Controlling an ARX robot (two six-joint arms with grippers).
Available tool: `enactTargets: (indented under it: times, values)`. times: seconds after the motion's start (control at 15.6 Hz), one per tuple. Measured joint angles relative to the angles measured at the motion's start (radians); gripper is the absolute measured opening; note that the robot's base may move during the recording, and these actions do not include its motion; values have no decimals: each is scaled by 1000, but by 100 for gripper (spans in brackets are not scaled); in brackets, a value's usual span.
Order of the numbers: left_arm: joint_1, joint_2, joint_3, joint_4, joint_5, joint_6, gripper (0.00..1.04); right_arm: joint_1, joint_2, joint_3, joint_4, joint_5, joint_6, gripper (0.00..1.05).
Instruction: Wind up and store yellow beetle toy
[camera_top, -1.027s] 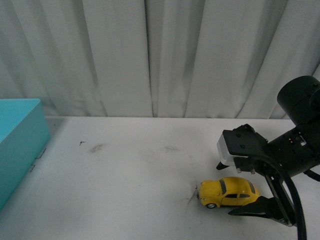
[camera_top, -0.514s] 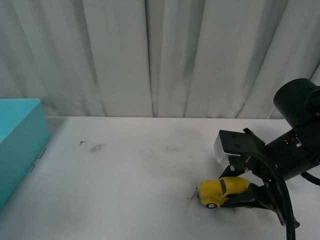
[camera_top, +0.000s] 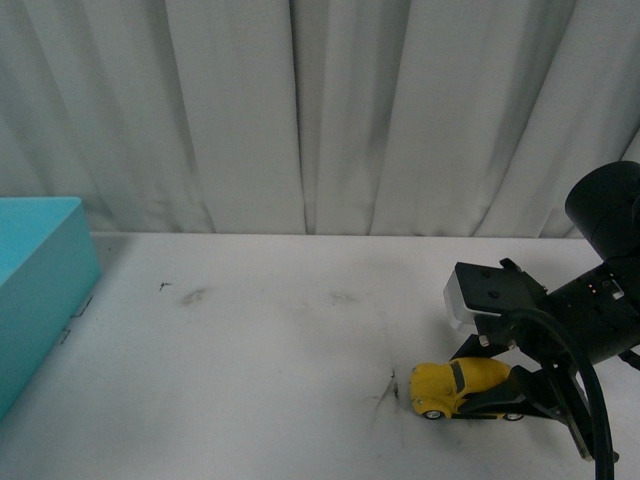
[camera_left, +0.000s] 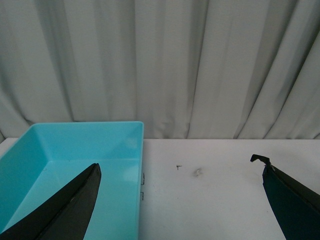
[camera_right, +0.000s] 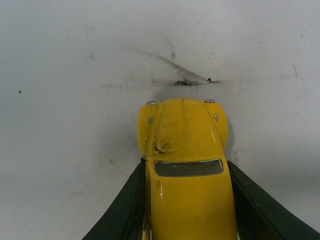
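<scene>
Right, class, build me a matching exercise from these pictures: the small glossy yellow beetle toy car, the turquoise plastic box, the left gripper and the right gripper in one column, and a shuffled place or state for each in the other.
Things
1. small glossy yellow beetle toy car
2. turquoise plastic box
3. left gripper
4. right gripper

Places or states
A. at the white table's left edge
B. shut on the toy car
C. open, holding nothing
D. on the table's right side

Pairs: 1-D, 2-A, 3-C, 4-B
</scene>
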Motion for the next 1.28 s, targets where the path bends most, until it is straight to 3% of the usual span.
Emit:
enactTargets:
  times: [0.45,0.71,1.28]
  values:
    - [0,0,0,0,0,0,98,-73,-45,-99,16,3,-83,42]
    - [0,0,0,0,0,0,98,-183,-51,-131,-40,-48,-251,42]
    - [0,0,0,0,0,0,98,-372,-55,-167,-89,-64,-293,42]
